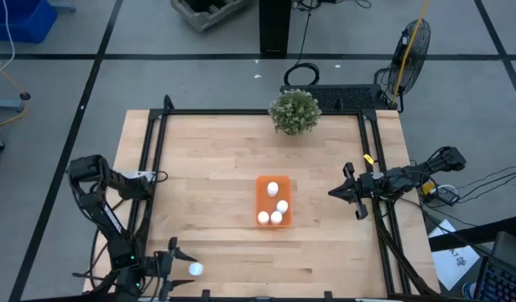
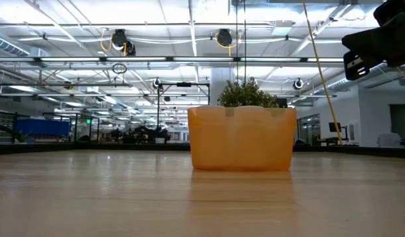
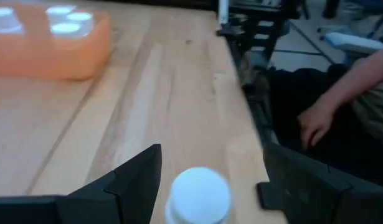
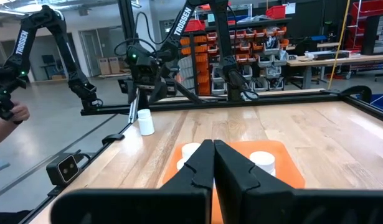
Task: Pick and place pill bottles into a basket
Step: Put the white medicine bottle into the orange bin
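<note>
Left tool (image 3: 207,180) at near bench (image 1: 207,168) edge, fingers wide around last pill bottle (image 1: 195,269), not gripping. I see four bottles (image 1: 273,188) in orange basket (image 1: 260,200) mid-bench. Right tool (image 4: 214,163) pinched closed, empty.

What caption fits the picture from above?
Four pill bottles sit in the orange basket; the open left pincer flanks the fifth bottle.
</note>
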